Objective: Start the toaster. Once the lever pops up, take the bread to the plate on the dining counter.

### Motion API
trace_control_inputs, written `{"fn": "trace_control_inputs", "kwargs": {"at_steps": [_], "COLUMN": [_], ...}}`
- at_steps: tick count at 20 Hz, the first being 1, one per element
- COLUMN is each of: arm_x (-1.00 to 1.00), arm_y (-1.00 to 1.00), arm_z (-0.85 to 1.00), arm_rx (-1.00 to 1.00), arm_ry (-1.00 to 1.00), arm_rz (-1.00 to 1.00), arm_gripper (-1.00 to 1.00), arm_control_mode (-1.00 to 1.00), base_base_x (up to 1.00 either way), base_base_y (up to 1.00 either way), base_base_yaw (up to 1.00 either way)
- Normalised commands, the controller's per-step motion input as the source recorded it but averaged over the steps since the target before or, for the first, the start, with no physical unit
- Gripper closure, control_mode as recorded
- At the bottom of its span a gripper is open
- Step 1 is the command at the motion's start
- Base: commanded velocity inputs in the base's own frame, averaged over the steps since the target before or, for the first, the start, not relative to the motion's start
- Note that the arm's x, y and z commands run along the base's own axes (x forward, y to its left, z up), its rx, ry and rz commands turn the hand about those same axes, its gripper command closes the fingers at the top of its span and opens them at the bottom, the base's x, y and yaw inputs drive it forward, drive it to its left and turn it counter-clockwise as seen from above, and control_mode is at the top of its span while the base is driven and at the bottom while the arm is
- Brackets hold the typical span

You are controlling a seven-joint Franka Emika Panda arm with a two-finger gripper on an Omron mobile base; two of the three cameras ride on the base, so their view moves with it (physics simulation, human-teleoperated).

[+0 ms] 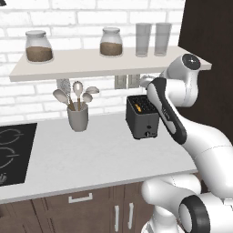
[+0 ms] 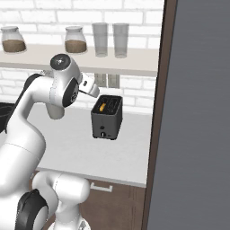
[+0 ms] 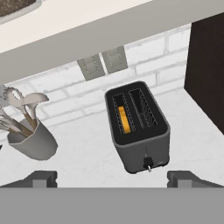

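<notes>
- The toaster (image 3: 139,129) stands on the white worktop (image 1: 91,154) against the brick wall, beside a utensil cup (image 3: 34,140).
- The bread (image 3: 124,119) sits deep in the toaster's left slot as the hand view shows it.
- The gripper (image 3: 112,178) hovers above and in front of the toaster, fingers spread wide, holding nothing.
- The step in hand is waiting for the lever to pop up; it appears pressed already.
- Next, the gripper likely must take the bread once the small front lever (image 3: 148,163) pops up, though its exact position is hard to judge.

Base views flank arm, facing wall; hand view looks down closer; all share toaster (image 1: 143,117).
</notes>
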Motion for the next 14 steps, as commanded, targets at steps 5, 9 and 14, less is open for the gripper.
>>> {"fn": "trace_control_inputs", "kwargs": {"at_steps": [5, 9, 14], "arm_x": [0.00, 0.00, 0.00], "arm_y": [0.00, 0.00, 0.00], "arm_z": [0.00, 0.00, 0.00], "arm_rx": [0.00, 0.00, 0.00], "arm_ry": [0.00, 0.00, 0.00], "arm_rz": [0.00, 0.00, 0.00], "arm_gripper": [-1.00, -1.00, -1.00], "arm_control_mode": [-1.00, -1.00, -1.00], "base_base_x": [0.00, 0.00, 0.00], "base_base_y": [0.00, 0.00, 0.00], "base_base_yaw": [0.00, 0.00, 0.00]}}
